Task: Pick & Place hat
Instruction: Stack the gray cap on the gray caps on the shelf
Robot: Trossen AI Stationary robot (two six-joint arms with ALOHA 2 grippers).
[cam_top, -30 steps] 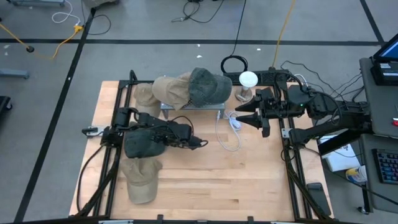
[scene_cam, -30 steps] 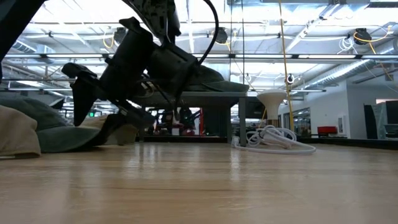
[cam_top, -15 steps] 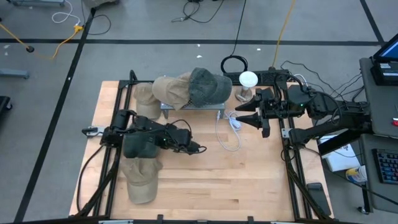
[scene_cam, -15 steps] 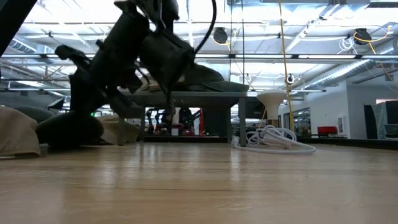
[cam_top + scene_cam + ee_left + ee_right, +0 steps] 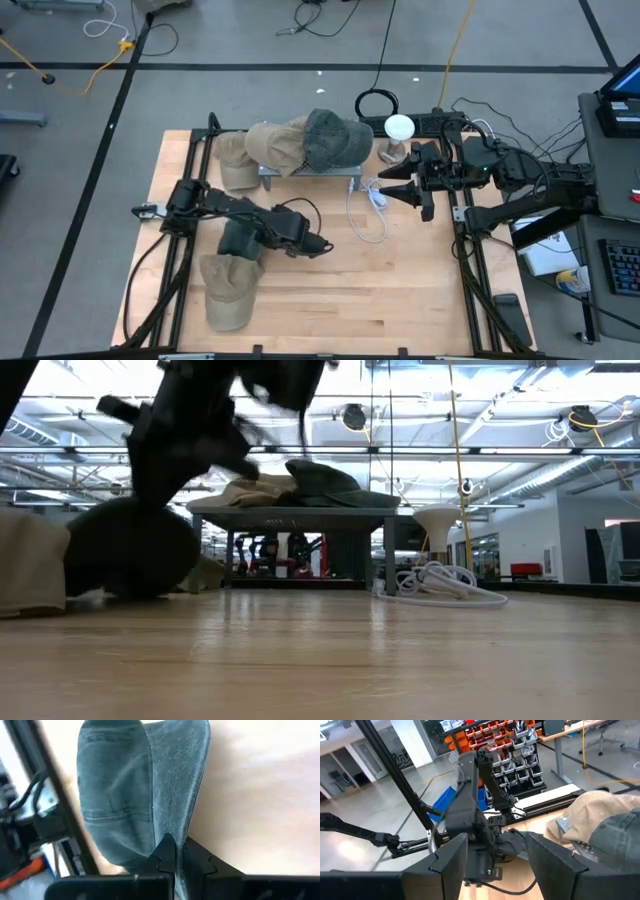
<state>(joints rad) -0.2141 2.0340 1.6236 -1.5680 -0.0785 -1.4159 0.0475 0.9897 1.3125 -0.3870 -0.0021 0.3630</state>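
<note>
A dark green hat (image 5: 238,240) is bunched up under my left gripper (image 5: 177,851), which is shut on it above the table's left middle. In the low view the dark green hat (image 5: 130,550) hangs as a dark lump down to about table height. A tan hat (image 5: 228,288) lies flat on the table near the front left. A grey stand (image 5: 310,172) at the back carries another tan hat (image 5: 272,145) and another dark green hat (image 5: 335,138). My right gripper (image 5: 385,190) hangs open, raised at the right of the stand. My left gripper pinches the hat's near edge (image 5: 170,832) between its two shut fingers, where the smooth crown panel meets the rougher flap. The fingers slant steeply down onto it. The hat hangs below them in a bunch. Whether its lowest part (image 5: 130,592) touches the table I cannot tell.
A further tan hat (image 5: 235,165) lies by the stand's left end. A white cable (image 5: 370,215) is coiled to the right of the stand, next to a white lamp-like object (image 5: 398,128). Black frame rails (image 5: 185,270) run along both table sides. Bare wood lies at the front right.
My left gripper has shut on the dark green hat and risen, shifting a little toward the table's near edge and rolling somewhat. The hat, which lay spread flat on the table, is now gathered into a smaller bunch hanging from the fingers.
</note>
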